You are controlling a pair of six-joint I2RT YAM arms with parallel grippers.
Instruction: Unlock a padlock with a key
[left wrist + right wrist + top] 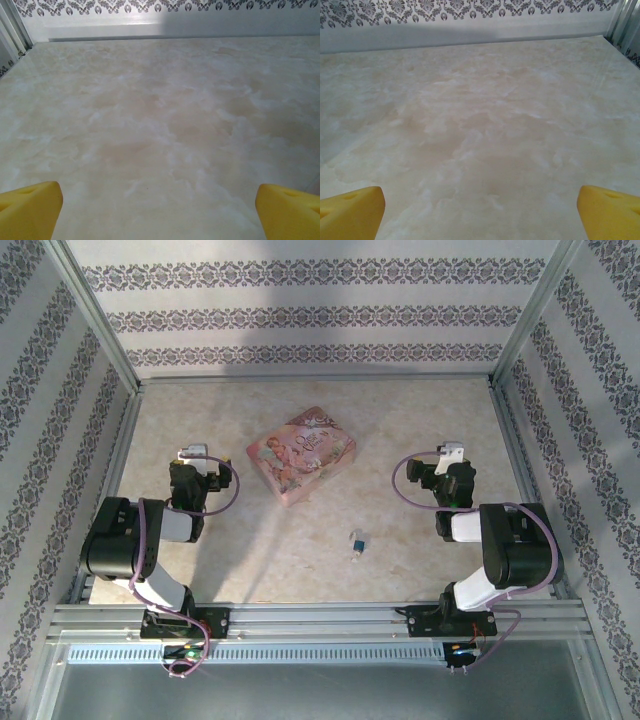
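While both arms sit folded at either side, the padlock (357, 541) lies on the marbled table (430, 560) near the front middle, between them and well apart from each. A pale sliver, seemingly the key (353, 556), sits just at its near end; whether they touch is too small to tell. The pink illustrated box (300, 453) lies farther back, turned at an angle. The left gripper (160, 212) has its yellow fingers (30, 210) spread wide over bare tabletop, and the right gripper (480, 212) does likewise, both empty.
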